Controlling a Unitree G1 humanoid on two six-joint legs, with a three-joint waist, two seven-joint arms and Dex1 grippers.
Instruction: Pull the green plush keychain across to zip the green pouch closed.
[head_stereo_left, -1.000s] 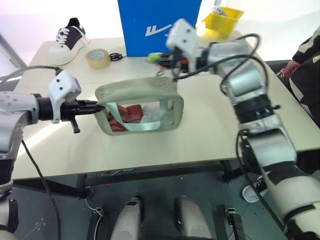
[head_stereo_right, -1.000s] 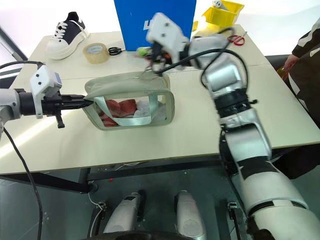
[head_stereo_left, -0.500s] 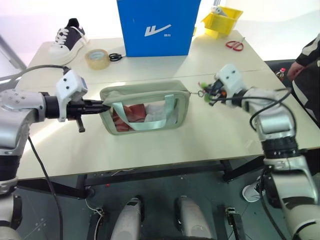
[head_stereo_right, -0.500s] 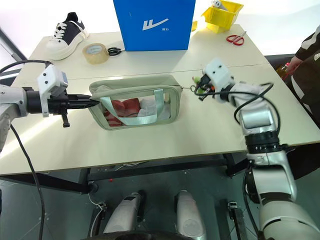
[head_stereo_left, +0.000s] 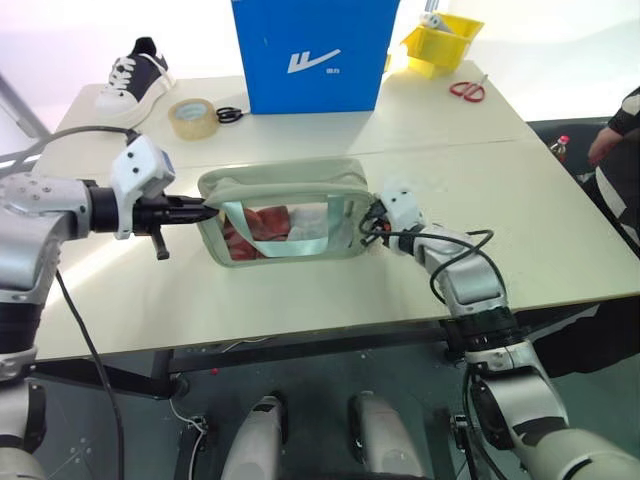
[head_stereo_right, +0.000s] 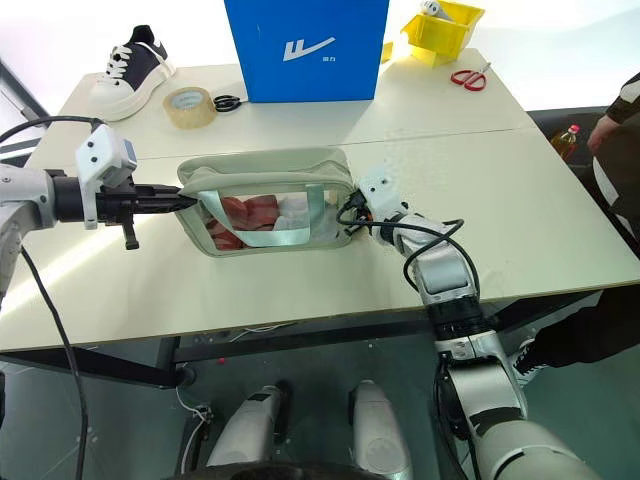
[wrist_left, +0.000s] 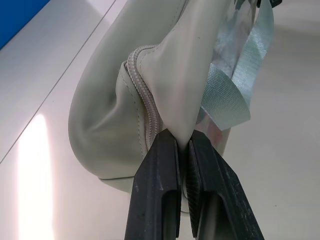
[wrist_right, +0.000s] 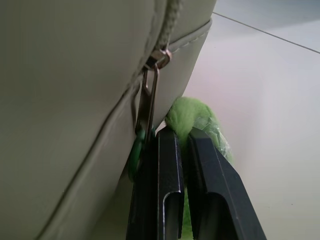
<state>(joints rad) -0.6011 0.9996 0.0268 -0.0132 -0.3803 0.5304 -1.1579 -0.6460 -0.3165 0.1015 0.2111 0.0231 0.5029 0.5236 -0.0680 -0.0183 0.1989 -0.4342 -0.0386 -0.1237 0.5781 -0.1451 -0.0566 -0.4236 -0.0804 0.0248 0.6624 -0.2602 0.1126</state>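
Gripping the left end of the green pouch, the left gripper has its jaws pinched on the fabric just beside the zipper track. Right gripper sits at the pouch's opposite end, jaws clamped on the green plush keychain; the metal zipper pull hangs just beside those jaws, touching the pouch wall. Pouch rests on the table, between both grippers. Beyond the pouch stands a blue box with a white swoosh logo; small writing under it is unreadable.
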